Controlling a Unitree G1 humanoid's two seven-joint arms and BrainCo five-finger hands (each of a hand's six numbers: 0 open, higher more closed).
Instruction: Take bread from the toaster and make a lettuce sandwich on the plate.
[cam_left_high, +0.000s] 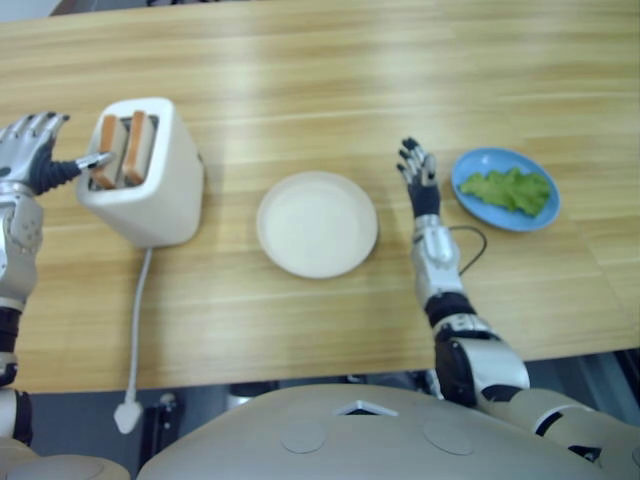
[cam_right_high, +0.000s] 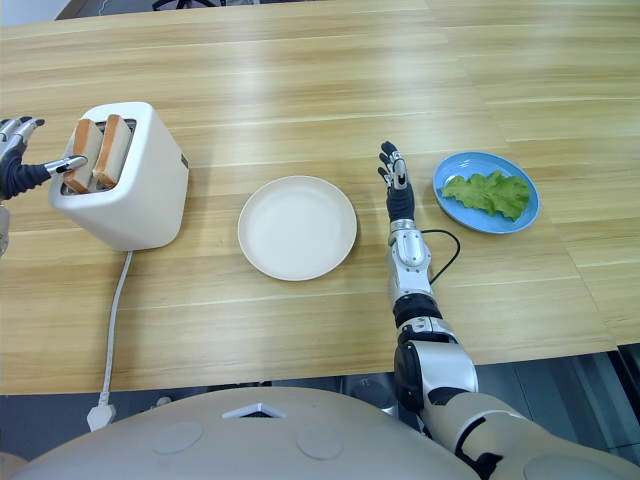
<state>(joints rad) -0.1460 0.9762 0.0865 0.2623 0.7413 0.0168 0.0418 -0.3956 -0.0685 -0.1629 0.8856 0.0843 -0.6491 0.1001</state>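
**A:** Anything on the cream plate (cam_left_high: 317, 225) yet?

**B:** Nothing, it's bare. Just beside it the right hand (cam_left_high: 420, 175) is held flat with fingers straight, holding nothing. The lettuce leaf (cam_left_high: 508, 188) lies on its blue dish (cam_left_high: 462, 172) at the hand's other side.

**A:** And the bread?

**B:** Both bread slices (cam_left_high: 125, 148) sit in the toaster (cam_left_high: 150, 200). The left hand (cam_left_high: 28, 150) is spread wide beside it, one fingertip at a slice, no grip. I'd say every step remains.

White toaster (cam_left_high: 150, 180) holding brown-crusted bread (cam_left_high: 122, 148); cream plate (cam_left_high: 317, 224); green lettuce (cam_left_high: 506, 189) on blue plate (cam_left_high: 467, 168); striped light-wood desk (cam_left_high: 400, 70).
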